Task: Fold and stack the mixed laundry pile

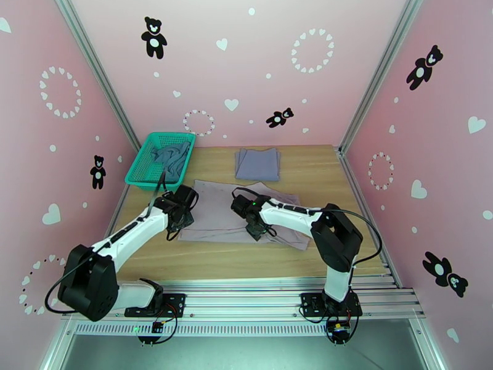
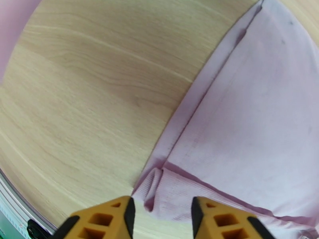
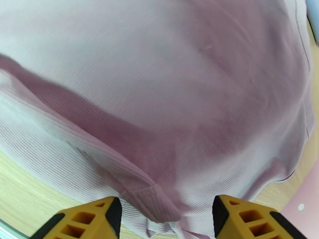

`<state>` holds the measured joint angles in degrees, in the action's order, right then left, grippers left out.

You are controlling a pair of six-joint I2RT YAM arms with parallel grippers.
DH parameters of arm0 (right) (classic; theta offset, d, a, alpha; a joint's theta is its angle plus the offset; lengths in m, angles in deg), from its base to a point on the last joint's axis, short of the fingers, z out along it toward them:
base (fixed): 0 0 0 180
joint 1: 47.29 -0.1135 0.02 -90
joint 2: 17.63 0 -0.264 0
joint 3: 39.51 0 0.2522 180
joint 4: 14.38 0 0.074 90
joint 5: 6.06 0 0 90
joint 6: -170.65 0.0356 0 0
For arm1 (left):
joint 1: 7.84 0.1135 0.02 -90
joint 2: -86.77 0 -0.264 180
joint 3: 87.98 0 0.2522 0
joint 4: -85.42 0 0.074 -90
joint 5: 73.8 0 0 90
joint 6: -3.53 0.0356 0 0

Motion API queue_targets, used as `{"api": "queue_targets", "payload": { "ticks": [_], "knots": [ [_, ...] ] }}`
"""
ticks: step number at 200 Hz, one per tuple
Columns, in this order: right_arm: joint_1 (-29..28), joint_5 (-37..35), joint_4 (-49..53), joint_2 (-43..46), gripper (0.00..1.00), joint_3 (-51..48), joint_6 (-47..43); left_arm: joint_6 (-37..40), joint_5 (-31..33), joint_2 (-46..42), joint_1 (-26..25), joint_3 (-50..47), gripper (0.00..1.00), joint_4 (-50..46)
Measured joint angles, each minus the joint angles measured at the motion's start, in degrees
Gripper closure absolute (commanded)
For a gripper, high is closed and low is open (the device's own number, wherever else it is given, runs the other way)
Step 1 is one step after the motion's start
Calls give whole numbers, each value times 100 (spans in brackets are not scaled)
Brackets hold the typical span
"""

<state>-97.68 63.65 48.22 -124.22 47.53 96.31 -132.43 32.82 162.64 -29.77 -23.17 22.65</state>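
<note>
So the pale mauve-grey garment (image 1: 215,208) is spread flat in the middle of the tabletop (image 1: 320,174), a bit left of centre, with one sleeve trailing off toward the right edge. Both arms are down on its near hem.

The left gripper (image 2: 161,216) is at the garment's near-left corner. In the left wrist view its orange fingers (image 2: 119,216) are spread apart, and a little folded-over bit of hem sits just past the tips, roughly in line with the gap. It doesn't look like they're pinching anything; the cloth is lying on the wood. Bare tabletop runs off to the left of that corner.

The right gripper (image 3: 165,220) is further right along the same near hem, around the middle of the garment. Its jaws are spread pretty wide too. In the right wrist view there's a rumpled ridge of ribbed cloth between the two fingers (image 3: 107,218), but they're clear of it on both sides, so no grip there either. I can't tell whether the tips are touching the fabric underneath.

The grey-lavender garment (image 1: 257,164) is already folded into a neat rectangle near the far edge, about centre, just beyond the spread one and not touching it as far as I can see.

The slate grey-blue garment (image 1: 171,156) is bunched up inside the green basket (image 1: 138,171), which sits at the far-left corner.
</note>
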Motion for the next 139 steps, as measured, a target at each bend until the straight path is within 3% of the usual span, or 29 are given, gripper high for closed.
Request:
{"api": "queue_targets", "payload": {
  "ticks": [46,96,139],
  "knots": [
    [72,-160,-166,4,57,0,315,-31,-841,-514,4,-872,82,37],
    [225,-216,-262,-72,64,44,426,20,-1403,-518,4,-1008,84,195],
    [225,-208,-363,-260,68,72,439,122,-1493,85,4,-929,86,422]
  ]
}}
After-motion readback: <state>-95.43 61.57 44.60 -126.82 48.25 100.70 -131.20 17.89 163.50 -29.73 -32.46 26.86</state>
